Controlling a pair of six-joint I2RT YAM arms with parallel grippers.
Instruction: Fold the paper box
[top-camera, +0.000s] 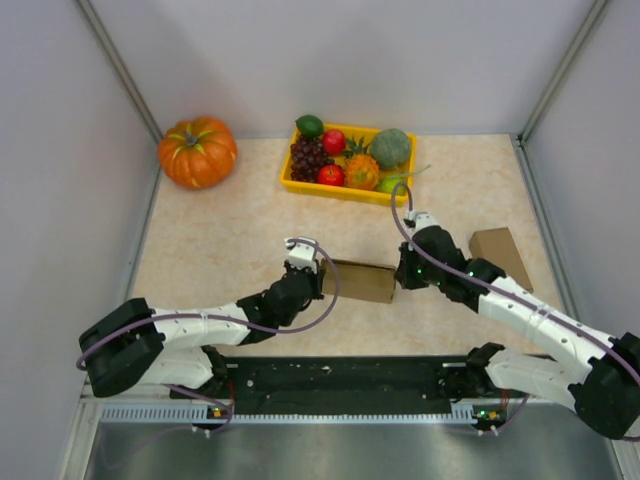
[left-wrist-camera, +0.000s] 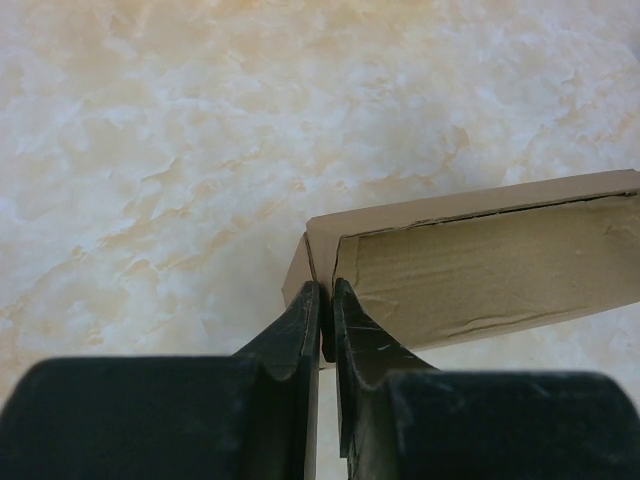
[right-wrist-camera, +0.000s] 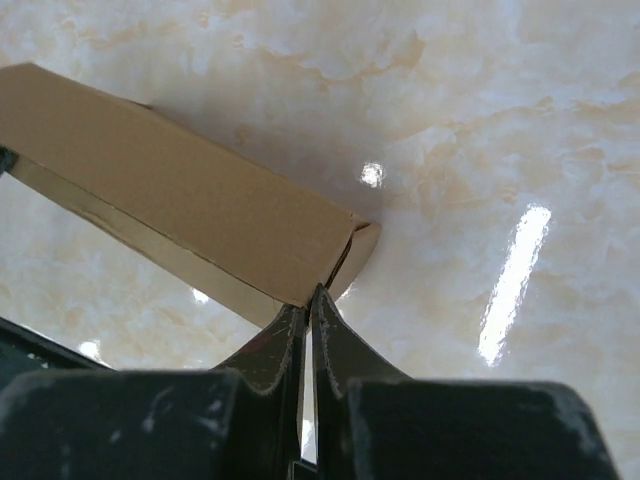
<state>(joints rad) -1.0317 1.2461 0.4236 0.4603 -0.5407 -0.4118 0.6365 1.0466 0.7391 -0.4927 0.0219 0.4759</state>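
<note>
The paper box (top-camera: 358, 281) lies mid-tabletop (top-camera: 220, 240), between both arms. The left hand (left-wrist-camera: 325, 305) nips its left end flap, and the right hand (right-wrist-camera: 308, 300) is pinched on its right end flap. Judgement: light, thin cardboard that creases and crushes easily. Hold it by the flaps, near the folds.

pale grey walls (top-camera: 60, 140) enclose a glossy beige marble-patterned tabletop (top-camera: 215, 235)
</note>
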